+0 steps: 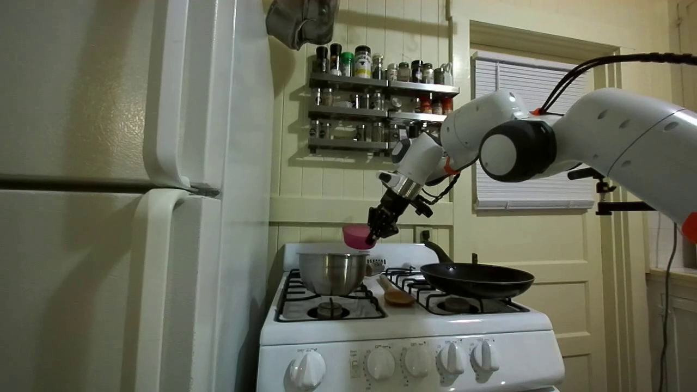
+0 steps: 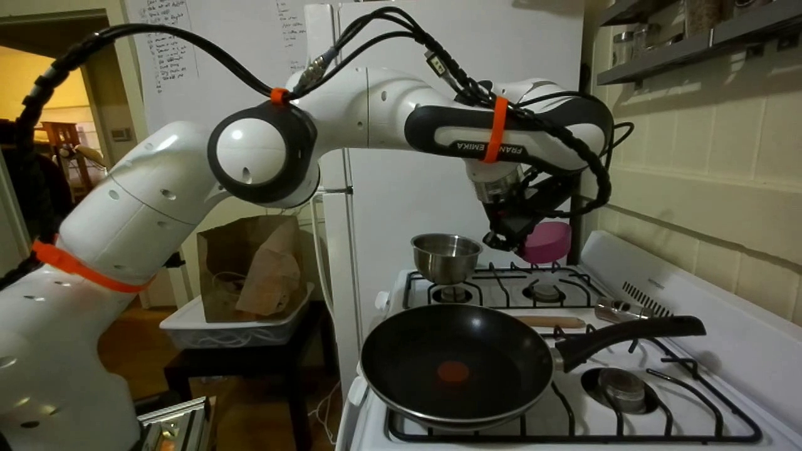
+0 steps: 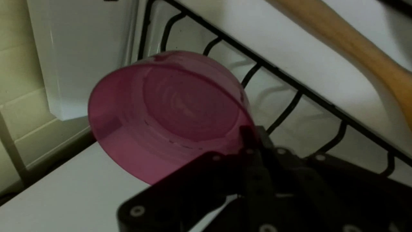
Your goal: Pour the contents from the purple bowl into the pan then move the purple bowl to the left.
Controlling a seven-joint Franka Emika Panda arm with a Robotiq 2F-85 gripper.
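Cream panelling (image 1: 326,179) backed the white stove (image 1: 403,329), where the pan (image 2: 401,376) sat with its handle (image 2: 626,336) turned toward that wall, presumably leaving the near edge free. The gripper (image 3: 255,137) pinched the purple bowl (image 3: 186,103) by its rim, likely so its mouth would be unblocked for pouring. No clear contents showed in it, so the pour was probably done and the leftward move in hand. The bowl hung in the air behind the steel pot (image 1: 332,275), left of the pan as one faced the stove, while the arm (image 2: 369,106) reached across, wrist (image 1: 405,187) slanting down
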